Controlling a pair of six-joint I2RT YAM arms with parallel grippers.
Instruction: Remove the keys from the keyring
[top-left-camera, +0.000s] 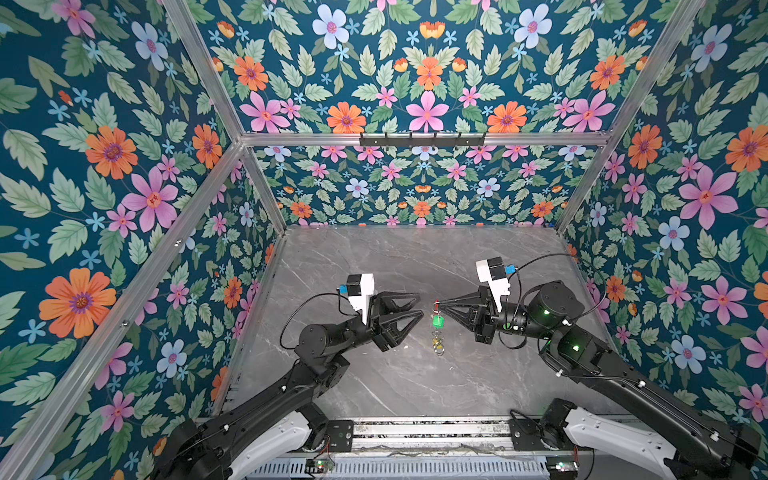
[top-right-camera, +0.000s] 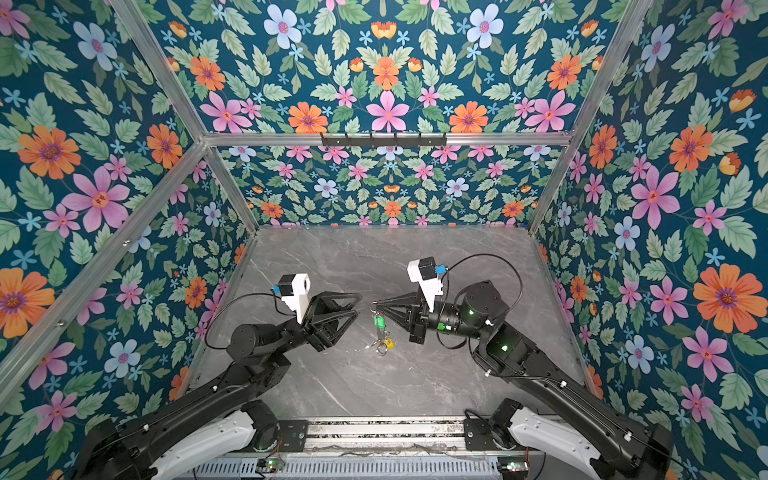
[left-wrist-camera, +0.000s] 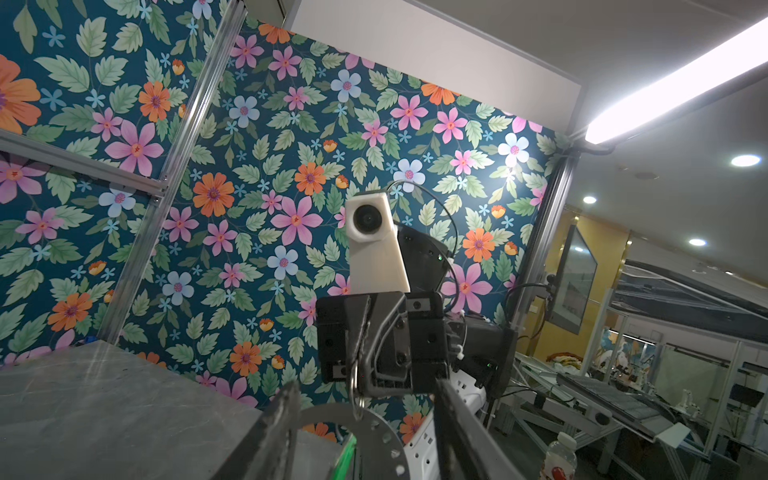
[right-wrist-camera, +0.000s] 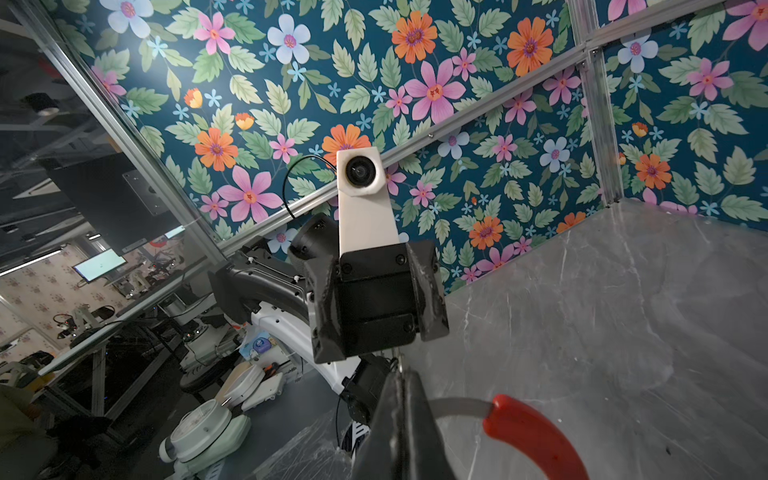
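The keyring (left-wrist-camera: 376, 426), a thin grey hoop with a red sleeve (right-wrist-camera: 536, 436), hangs upright above the marble table. My right gripper (top-left-camera: 437, 306) is shut on its top, where a small metal loop (left-wrist-camera: 355, 388) shows at the tips. In both top views the keys dangle below. One carries a green tag (top-left-camera: 437, 321) (top-right-camera: 379, 321), the other a yellow tag (top-left-camera: 437, 341) (top-right-camera: 389, 343) lower down. My left gripper (top-left-camera: 420, 307) (top-right-camera: 359, 304) is open just left of the ring. Its fingers (left-wrist-camera: 276, 432) point at the hoop without touching it. The key blades are too small to make out.
The grey marble table (top-left-camera: 374, 266) is boxed in by floral walls and aluminium posts. A black hook rail (top-left-camera: 422, 140) is fixed to the back beam. The arm bases stand on the front rail (top-left-camera: 432, 432).
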